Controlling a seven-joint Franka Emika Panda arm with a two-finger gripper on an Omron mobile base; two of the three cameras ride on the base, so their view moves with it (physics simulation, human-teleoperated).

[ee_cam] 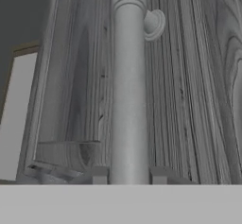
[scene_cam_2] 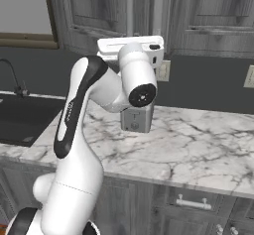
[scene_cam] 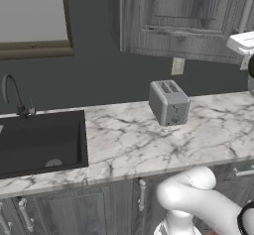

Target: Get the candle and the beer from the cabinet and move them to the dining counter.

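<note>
So the cabinet (scene_cam_2: 149, 11) handle (ee_cam: 128, 90) is clamped between the gripper (ee_cam: 128, 175) fingers, presumably so the closed door can be pulled open, candle and beer being hidden behind it.

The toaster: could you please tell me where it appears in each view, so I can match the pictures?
Left base view: toaster stands on the worktop, right of centre, below the cabinet.
Right base view: toaster at centre, mostly hidden behind the arm's wrist.
Hand view: no toaster; the claw is shut on the cabinet's handle.
Shared landmark: the cabinet.
</note>
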